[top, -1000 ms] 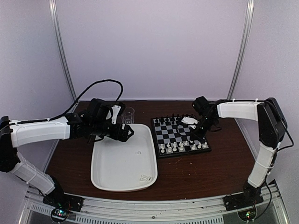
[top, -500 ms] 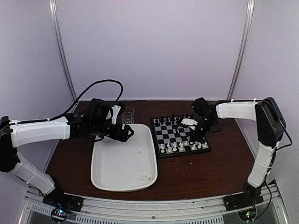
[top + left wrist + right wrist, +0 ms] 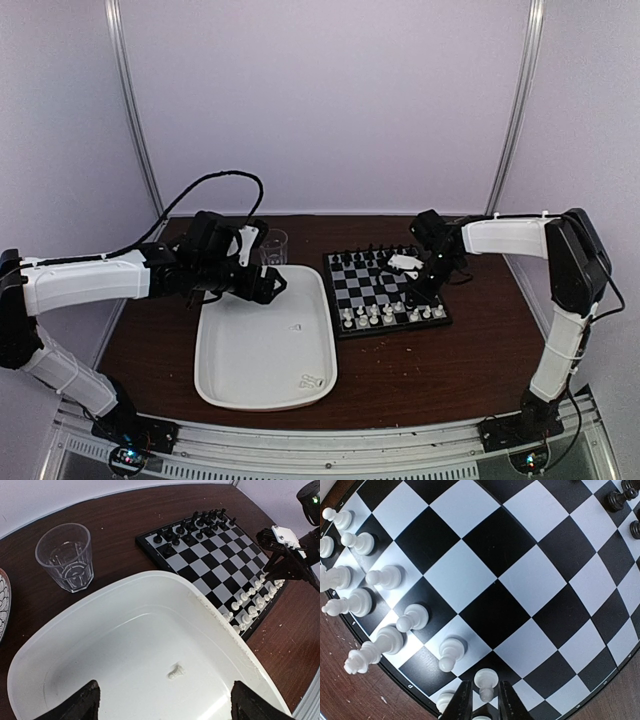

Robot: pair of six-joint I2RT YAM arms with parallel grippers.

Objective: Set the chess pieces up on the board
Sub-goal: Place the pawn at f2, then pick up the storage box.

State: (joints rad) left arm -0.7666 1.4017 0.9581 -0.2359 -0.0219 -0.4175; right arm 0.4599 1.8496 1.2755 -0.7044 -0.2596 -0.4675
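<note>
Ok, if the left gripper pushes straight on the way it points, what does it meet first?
Most likely the bare floor of the white tray, near the lone white chess piece lying there. The left gripper is open; its height above is unclear.

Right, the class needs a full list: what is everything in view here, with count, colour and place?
board: one, black and pale checks, right half of the table
chess pieces: many, white, two rows along the board's near edge
black chessmen: many, black, along the board's far edge
tray: one, white, left of the board
loose pieces: a few, white, lying in the tray
glass: one, clear, beyond the tray's far edge
table: one, dark brown, under everything
left gripper: one, black, open above the tray's far end
right gripper: one, black, jaws apart either side of a white pawn at the board's right
</note>
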